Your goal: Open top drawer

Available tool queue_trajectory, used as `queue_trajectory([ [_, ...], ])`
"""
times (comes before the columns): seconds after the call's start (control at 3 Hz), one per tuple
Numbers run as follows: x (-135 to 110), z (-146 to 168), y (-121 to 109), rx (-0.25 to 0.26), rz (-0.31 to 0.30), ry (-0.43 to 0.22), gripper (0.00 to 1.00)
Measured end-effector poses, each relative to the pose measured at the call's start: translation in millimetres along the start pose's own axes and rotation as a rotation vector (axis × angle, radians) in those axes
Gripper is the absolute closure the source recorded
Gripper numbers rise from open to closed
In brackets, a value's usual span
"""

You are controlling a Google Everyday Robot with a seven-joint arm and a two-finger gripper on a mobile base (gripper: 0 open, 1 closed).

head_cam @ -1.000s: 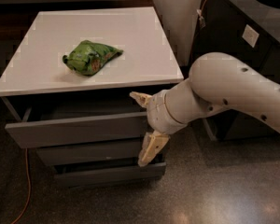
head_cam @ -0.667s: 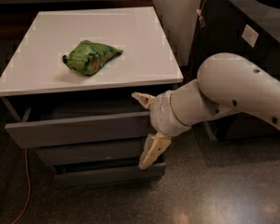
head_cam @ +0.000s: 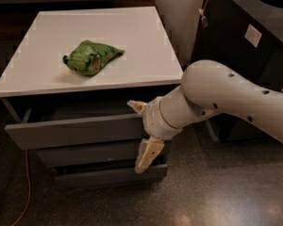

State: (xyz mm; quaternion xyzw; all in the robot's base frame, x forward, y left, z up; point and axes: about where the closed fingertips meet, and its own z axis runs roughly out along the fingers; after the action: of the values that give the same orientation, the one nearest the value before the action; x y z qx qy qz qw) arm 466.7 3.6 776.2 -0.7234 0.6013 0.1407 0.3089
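Observation:
The top drawer (head_cam: 75,131) is a wide grey drawer with a flat handleless front. It stands pulled partway out from under the white cabinet top (head_cam: 47,79), with a dark gap above its front panel. My gripper (head_cam: 142,134) is at the right end of that front panel, fingers spread wide apart. One cream fingertip (head_cam: 136,106) is at the panel's top edge, the other fingertip (head_cam: 146,157) hangs below it, in front of the middle drawer (head_cam: 85,153). The gripper holds nothing.
A green crumpled bag (head_cam: 90,57) lies on the cabinet top. The bottom drawer (head_cam: 104,177) sits just above the speckled floor. An orange cable (head_cam: 24,182) runs down at the left. A dark cabinet (head_cam: 254,36) stands at the right, behind my arm.
My arm and gripper have shifted slightly to the left. The top drawer's front panel looks the same distance out.

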Motion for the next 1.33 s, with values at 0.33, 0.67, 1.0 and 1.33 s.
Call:
queue_trajectory([
  [0.33,16,36,-12,0.002,-0.006,0.074,0.00],
  [0.67,26,62,-24,0.006,-0.018,0.126,0.00],
  [1.0,46,102,-48,-0.020,-0.010,0.199,0.00],
  [1.33,57,122,-60,-0.040,-0.004,0.232,0.00],
])
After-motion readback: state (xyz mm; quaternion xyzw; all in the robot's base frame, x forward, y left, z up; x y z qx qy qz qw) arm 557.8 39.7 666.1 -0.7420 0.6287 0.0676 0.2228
